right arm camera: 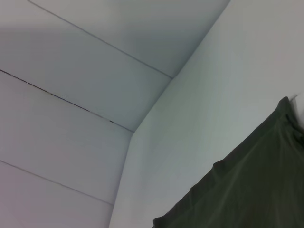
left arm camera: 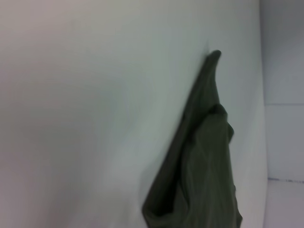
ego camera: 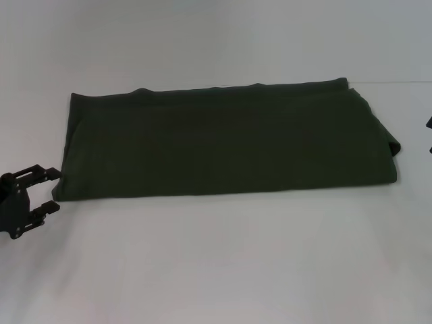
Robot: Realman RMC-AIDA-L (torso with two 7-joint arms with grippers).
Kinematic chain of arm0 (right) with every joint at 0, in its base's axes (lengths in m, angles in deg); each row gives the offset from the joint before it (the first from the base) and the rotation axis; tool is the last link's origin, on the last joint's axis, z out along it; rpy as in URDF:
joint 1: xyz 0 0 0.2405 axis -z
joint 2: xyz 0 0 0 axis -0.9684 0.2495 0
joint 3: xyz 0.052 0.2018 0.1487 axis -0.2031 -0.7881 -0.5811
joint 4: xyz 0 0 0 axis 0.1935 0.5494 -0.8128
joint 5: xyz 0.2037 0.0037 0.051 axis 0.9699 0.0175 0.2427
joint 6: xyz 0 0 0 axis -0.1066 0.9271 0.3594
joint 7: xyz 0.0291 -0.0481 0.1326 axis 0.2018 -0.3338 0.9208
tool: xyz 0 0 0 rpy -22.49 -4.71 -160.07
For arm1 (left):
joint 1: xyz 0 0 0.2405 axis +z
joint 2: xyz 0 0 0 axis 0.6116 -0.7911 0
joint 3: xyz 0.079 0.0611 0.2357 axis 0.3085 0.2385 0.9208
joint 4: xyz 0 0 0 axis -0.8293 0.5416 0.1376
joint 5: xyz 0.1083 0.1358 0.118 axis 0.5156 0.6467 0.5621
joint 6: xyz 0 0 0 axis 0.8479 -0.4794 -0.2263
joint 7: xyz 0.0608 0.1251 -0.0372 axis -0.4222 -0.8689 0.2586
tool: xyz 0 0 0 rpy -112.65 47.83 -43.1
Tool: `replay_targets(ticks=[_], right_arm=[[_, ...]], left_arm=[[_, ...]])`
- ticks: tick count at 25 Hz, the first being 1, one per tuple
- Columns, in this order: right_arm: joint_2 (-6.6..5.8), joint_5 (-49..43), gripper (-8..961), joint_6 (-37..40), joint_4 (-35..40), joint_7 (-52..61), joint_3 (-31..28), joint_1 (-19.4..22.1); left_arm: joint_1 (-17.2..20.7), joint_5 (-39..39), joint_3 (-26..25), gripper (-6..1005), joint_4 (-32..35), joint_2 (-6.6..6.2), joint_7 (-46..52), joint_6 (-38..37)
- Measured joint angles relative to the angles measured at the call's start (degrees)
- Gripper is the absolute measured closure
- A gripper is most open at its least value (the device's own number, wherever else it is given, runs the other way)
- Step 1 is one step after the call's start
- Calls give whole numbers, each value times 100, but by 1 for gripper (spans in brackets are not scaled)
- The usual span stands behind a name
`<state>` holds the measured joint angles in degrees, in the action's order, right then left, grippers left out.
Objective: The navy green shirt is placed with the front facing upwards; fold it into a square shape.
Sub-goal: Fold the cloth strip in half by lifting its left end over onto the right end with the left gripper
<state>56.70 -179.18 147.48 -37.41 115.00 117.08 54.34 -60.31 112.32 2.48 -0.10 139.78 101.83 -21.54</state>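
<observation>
Nearest the robot, a broad bare stretch of the white desk (ego camera: 216, 263) ran across the head view. At its left edge the left gripper (ego camera: 52, 189) hovered low, its two dark fingers (ego camera: 46, 173) spread apart with nothing between them, the upper tip just beside the near left corner of the cloth without clearly touching it.

Beyond that lay the navy green shirt (ego camera: 223, 145), folded into a long, wide band stretched left to right across the middle of the desk. Only plain dark green fabric showed; no lettering was visible. Its near edge ran fairly straight, its far edge was slightly wavy, and at the right end the layers curled over in a rounded fold. The left wrist view showed one end of the shirt (left arm camera: 199, 175) lying in soft ridges on the desk, tapering to a point. The right wrist view caught a corner of the shirt (right arm camera: 247, 190) with the pale wall panels beyond it.

At the far right edge of the head view, a small dark piece of the right gripper (ego camera: 429, 135) showed, well apart from the shirt; whether its fingers were open or closed could not be told.
</observation>
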Motion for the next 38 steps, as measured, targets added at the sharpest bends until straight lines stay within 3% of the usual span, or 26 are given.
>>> replay_targets(ticks=[38], right_arm=[[0,14,35,-104,-10,-10,10,0]], left_arm=[[-461,15,181,311,-760,-49,64,1077]])
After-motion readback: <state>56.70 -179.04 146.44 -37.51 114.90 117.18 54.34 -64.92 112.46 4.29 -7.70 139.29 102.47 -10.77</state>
